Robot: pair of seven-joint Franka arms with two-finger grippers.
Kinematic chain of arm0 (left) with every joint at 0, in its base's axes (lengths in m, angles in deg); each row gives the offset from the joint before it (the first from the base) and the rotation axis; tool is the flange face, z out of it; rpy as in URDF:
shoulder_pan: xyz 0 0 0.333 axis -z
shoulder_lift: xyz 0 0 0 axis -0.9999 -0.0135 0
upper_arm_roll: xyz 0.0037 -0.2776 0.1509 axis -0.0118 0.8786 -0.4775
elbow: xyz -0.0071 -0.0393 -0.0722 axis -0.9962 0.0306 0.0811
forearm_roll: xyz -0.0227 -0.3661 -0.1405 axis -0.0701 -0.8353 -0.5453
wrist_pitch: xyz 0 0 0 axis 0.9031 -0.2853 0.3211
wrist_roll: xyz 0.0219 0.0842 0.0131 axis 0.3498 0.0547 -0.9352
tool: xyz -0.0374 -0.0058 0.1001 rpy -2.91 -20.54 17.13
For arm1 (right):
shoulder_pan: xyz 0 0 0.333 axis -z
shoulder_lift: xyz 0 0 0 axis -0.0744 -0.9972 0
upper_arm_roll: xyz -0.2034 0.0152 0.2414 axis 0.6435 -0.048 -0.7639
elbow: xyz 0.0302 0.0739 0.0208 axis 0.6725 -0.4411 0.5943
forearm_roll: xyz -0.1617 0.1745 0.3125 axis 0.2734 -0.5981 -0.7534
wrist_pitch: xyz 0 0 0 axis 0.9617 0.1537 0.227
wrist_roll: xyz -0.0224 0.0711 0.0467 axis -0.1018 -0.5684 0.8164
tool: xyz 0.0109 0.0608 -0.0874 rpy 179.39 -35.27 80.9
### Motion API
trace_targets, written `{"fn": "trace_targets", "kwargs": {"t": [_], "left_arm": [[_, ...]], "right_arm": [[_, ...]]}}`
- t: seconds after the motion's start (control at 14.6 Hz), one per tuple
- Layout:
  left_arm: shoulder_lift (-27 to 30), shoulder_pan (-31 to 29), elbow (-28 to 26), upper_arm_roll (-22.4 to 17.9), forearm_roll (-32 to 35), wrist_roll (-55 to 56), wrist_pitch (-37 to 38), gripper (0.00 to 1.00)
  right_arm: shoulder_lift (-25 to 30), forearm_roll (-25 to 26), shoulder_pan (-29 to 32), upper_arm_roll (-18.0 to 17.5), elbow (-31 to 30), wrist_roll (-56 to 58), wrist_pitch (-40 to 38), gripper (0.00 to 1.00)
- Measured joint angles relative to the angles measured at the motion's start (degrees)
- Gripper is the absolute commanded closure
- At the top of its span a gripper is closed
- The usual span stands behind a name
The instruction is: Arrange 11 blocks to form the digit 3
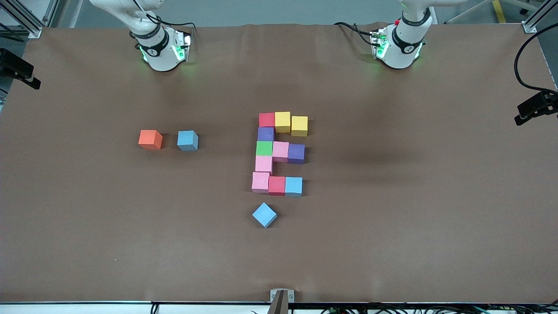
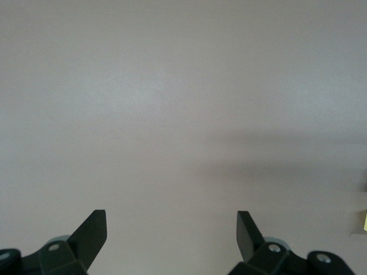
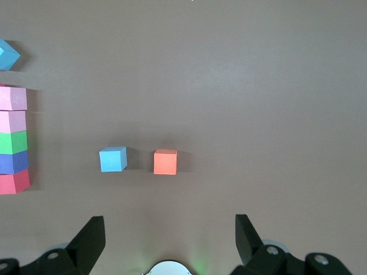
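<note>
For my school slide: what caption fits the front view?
Eleven blocks form the digit 3; three spare cubes sit loose nearby.

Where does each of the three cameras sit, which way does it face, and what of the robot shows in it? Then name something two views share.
Front view: high across the table, facing both arm bases along the top; looks down on the block figure.
Left wrist view: on the left arm's wrist, looking down at bare table; the open left gripper shows.
Right wrist view: on the right arm's wrist, looking down; the open right gripper shows.
Shared: front and right wrist views both show the orange cube beside a blue cube.
</note>
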Motion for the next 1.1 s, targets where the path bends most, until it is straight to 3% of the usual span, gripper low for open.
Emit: {"fn": "trace_targets", "kwargs": {"t": [1.1], "left_arm": [[1.2, 0.3, 0.0, 2.7, 0.0, 0.7, 0.0, 0.00]], "right_arm": [[-0.8, 0.2, 1.7, 0.1, 0.0, 0.0, 1.7, 0.00]]}}
